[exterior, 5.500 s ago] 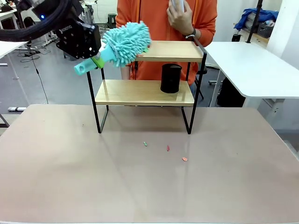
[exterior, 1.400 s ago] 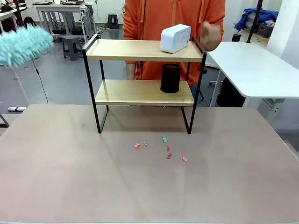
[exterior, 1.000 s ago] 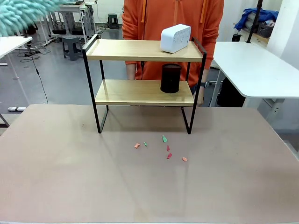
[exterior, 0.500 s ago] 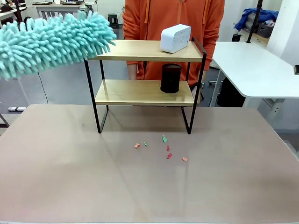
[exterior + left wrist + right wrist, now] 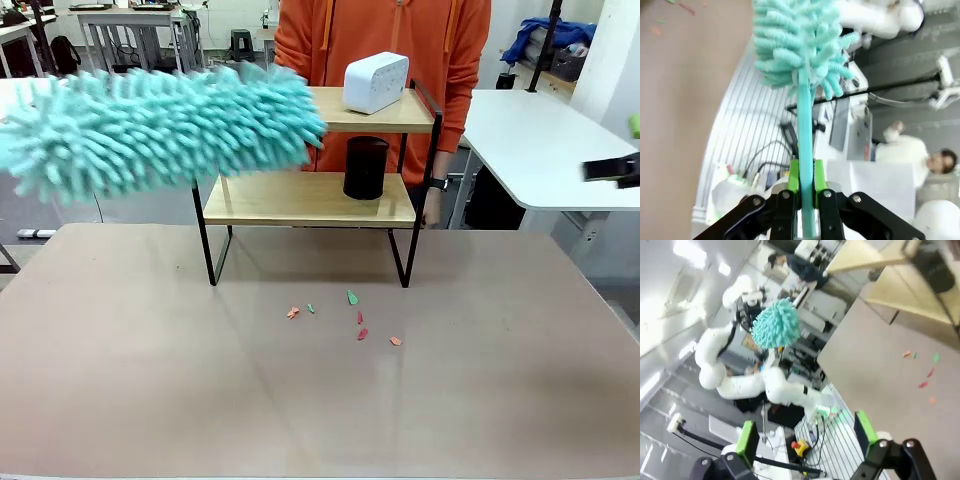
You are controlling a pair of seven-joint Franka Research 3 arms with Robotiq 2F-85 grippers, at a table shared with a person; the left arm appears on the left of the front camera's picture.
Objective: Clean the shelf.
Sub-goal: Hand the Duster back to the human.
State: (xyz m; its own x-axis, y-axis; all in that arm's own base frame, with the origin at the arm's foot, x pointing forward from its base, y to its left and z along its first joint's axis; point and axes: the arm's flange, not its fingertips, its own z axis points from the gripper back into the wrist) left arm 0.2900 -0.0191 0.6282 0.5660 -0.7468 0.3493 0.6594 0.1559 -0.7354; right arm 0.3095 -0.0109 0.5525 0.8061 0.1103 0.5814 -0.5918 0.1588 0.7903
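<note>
left end effector [image 5: 806, 176] clamps duster [image 5: 160, 130]; head overlaps shelf [image 5: 300, 198] left end

The left tool [image 5: 806, 172] rises at the bottom centre of its wrist view, both fingers clamped on a duster handle [image 5: 805, 125]. The right tool [image 5: 806, 436] stands with its fingers spread wide, at the bottom of its frame.

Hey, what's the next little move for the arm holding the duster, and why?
Probably ease the duster across in front of the shelf to the open right tool, so that it can take hold of the head. The left tool is clamped on its handle, and the head sits about level with the shelf's top board.
</note>
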